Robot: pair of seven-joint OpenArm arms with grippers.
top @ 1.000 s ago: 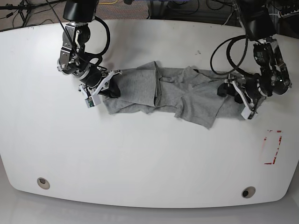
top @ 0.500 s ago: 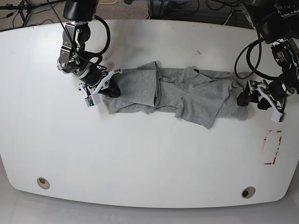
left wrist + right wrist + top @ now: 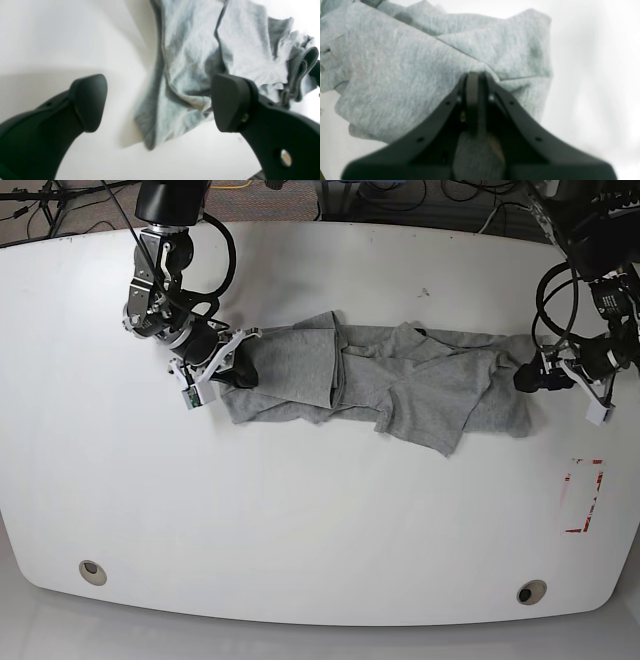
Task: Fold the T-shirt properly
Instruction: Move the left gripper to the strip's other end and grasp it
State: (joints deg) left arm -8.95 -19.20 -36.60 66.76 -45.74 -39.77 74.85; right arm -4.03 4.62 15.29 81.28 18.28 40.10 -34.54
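Base view: the T-shirt (image 3: pixel 380 385) lies crumpled mid-table (image 3: pixel 300 510); the right gripper (image 3: pixel 232 365) is pinched tight on its edge, the left gripper (image 3: pixel 530 377) gapes wide, holding nothing

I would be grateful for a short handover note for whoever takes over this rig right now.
Right gripper: shut on the T-shirt's end on the base view's left.
Left gripper: open, holding nothing, just off the shirt's other end.
T-shirt: lying bunched in a long, creased strip across the white table.
Done: no neat fold visible.
Left: likely regrasp the free end, flatten, then fold.
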